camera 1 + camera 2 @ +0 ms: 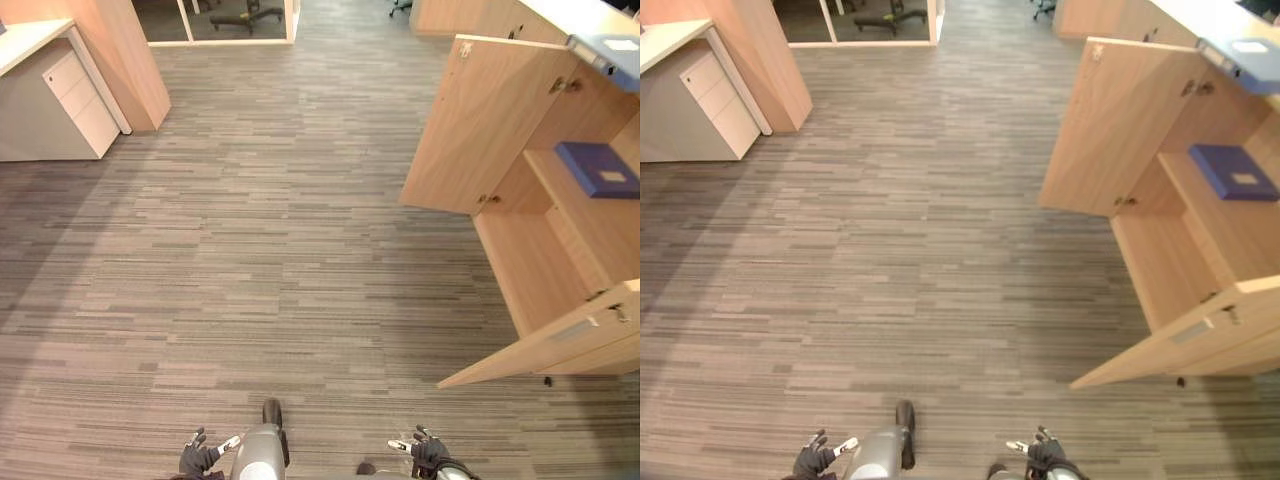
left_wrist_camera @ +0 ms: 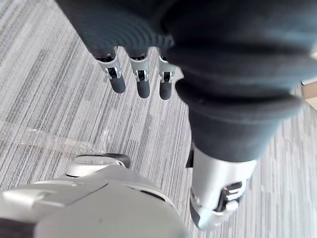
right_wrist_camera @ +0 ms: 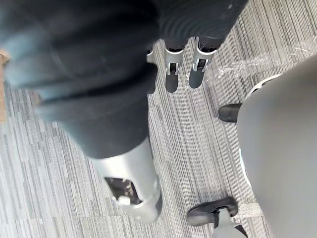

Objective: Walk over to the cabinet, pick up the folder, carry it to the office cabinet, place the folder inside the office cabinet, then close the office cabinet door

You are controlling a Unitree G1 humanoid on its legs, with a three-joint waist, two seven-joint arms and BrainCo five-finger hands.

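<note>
Left hand (image 1: 197, 458) and right hand (image 1: 430, 452) hang loose-fingered and empty (free for walking, I judge); the blue folder (image 1: 597, 168) lies on the open cabinet (image 1: 530, 260) shelf.

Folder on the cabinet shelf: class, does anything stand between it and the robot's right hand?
Yes: the nearer open cabinet door juts out between the right hand and the blue folder.

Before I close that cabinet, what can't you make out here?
Office cabinet: its inside past the shelf is cut off by the eye views' right edge.
Binder on its top: mostly cut off by the same edge.
Blue folder on the shelf: label too small to read.
Cabinet's near end: hidden behind the near door.
</note>
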